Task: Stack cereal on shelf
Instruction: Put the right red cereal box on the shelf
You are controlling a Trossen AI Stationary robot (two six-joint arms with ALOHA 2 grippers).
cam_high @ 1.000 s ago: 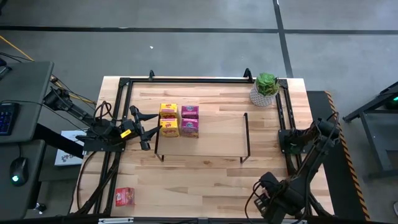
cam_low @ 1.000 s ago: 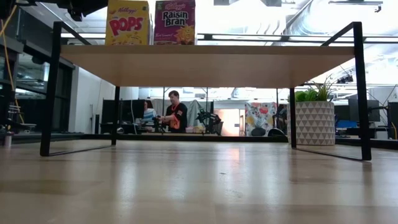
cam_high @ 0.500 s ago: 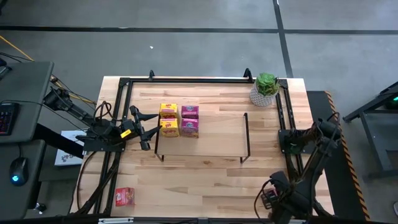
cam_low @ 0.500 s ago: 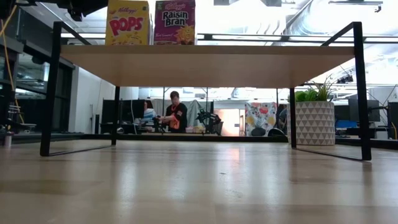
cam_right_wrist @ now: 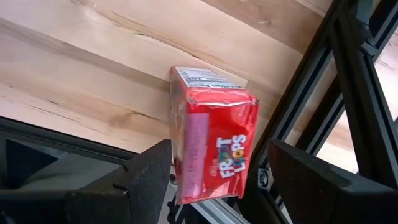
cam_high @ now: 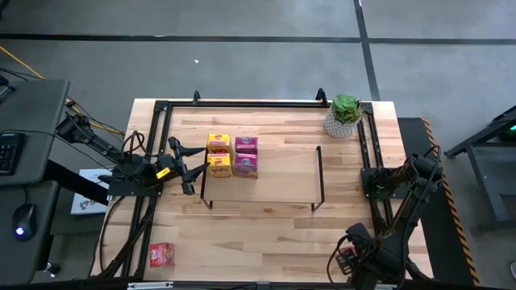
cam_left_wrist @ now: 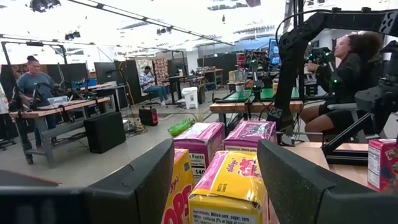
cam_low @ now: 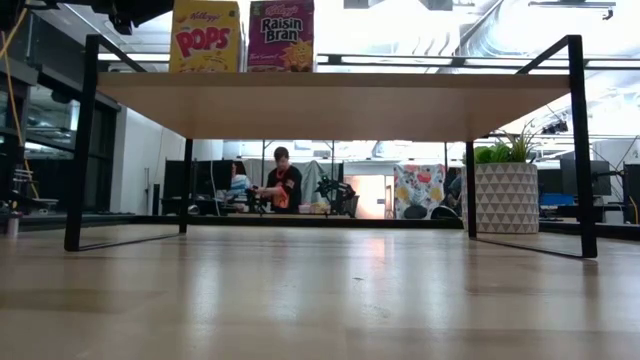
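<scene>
The shelf point(cam_high: 278, 177) stands mid-table. Two yellow boxes point(cam_high: 219, 157) and two magenta boxes point(cam_high: 246, 157) sit on its left end, and they also show in the low view point(cam_low: 205, 38). My left gripper point(cam_high: 193, 169) is open just left of the shelf, level with the boxes, with the yellow boxes point(cam_left_wrist: 233, 186) ahead between its fingers, untouched. My right gripper point(cam_right_wrist: 217, 155) is open at the near right corner. Its fingers hover above a red box point(cam_right_wrist: 214, 140) lying on the tabletop, apart from it. Another red box point(cam_high: 161, 254) lies at the near left corner.
A potted plant point(cam_high: 345, 113) stands at the far right corner. A black frame point(cam_high: 242, 103) runs round the table's edges, and one rail point(cam_right_wrist: 348, 93) passes close beside the red box. The shelf's right half is bare wood. People sit at desks in the room beyond.
My right arm has shifted a little toward the table's right edge at the near right corner. The left arm and the boxes on the shelf have stayed where they were.
</scene>
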